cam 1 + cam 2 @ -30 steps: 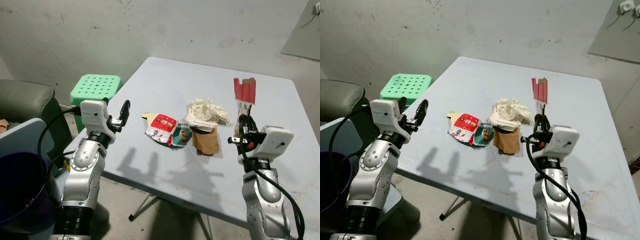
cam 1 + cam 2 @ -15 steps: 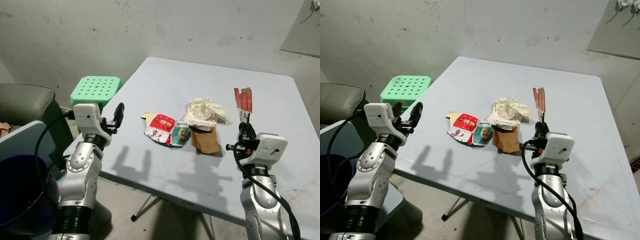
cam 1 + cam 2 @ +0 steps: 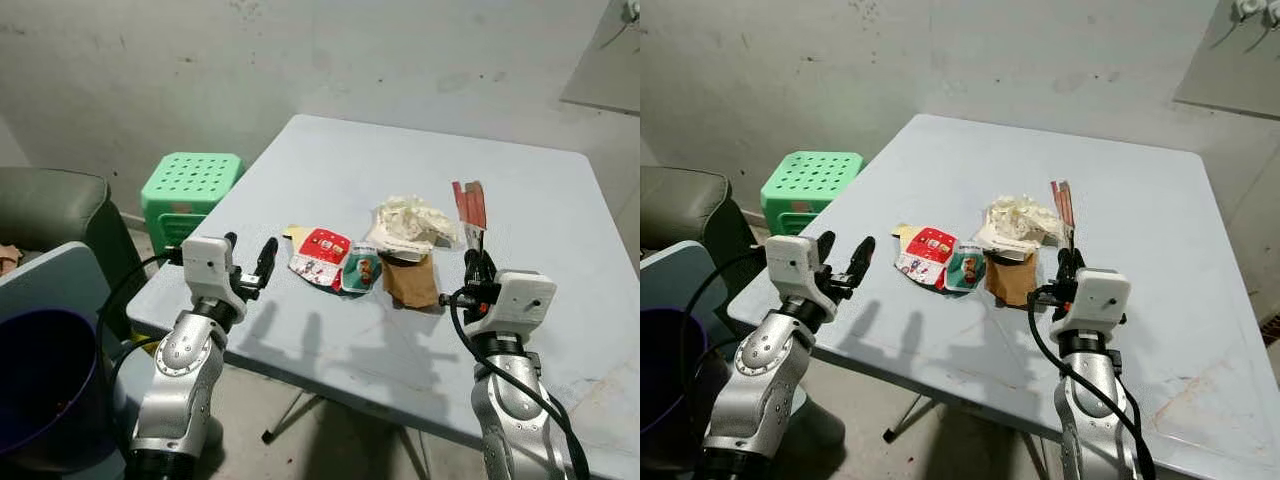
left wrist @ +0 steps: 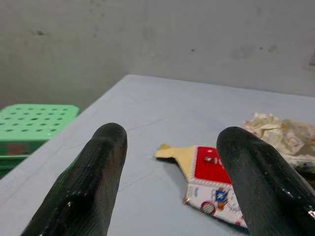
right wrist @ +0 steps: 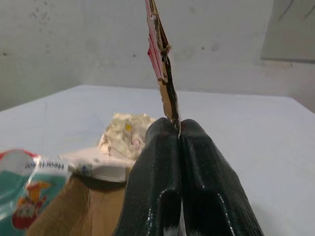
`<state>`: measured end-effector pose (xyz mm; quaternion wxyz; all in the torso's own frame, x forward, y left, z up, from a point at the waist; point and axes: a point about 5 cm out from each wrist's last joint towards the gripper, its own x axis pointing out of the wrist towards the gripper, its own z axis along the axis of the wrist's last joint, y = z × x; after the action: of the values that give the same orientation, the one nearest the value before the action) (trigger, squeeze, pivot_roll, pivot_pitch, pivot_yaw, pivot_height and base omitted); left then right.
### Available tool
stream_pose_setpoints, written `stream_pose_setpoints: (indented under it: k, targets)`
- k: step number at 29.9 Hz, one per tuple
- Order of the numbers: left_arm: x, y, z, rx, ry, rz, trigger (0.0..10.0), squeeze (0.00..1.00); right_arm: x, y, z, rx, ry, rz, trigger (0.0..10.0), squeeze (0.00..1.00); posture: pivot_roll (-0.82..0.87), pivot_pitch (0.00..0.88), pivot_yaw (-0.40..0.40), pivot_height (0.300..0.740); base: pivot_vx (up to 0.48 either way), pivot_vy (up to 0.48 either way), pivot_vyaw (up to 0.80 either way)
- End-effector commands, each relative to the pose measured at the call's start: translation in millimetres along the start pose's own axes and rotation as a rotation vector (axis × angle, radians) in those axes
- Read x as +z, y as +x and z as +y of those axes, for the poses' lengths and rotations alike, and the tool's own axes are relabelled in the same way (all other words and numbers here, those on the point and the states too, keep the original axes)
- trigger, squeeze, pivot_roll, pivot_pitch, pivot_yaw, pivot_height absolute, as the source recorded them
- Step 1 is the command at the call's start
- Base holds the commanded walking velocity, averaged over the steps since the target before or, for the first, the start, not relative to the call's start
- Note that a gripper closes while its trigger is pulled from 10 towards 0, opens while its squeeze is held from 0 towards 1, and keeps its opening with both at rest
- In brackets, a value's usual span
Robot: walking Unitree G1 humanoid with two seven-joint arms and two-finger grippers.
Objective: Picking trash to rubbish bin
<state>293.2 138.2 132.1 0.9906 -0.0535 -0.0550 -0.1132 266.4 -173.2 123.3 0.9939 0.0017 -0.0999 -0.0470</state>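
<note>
A pale table [image 3: 330,170] stands against a grey wall [image 3: 300,50]; wrappers [image 3: 335,262] lie mid-table; right gripper [image 3: 474,262] clenches a red card [image 3: 468,203] above them; left gripper [image 3: 248,262], released, hovers at the near edge beside a green stool [image 3: 190,180]; purple bin [image 3: 40,385] stands lower left.
</note>
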Motion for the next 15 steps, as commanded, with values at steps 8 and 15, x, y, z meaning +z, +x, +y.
stream_pose_setpoints:
  k: [8,15]
  targets:
    - [7.0,2.1,11.8,0.060,0.017,-0.019,10.0,0.00,0.9,-1.9,-0.6,0.013,-0.020,0.013,10.0,0.00,-0.03,0.000,-0.005,0.740,0.000,0.000,0.00]
    - [15.9,9.6,21.6,0.086,0.035,-0.044,10.0,0.00,1.6,0.0,-2.4,0.013,-0.042,0.017,10.0,0.00,-0.03,0.000,-0.001,0.740,0.000,0.000,0.71]
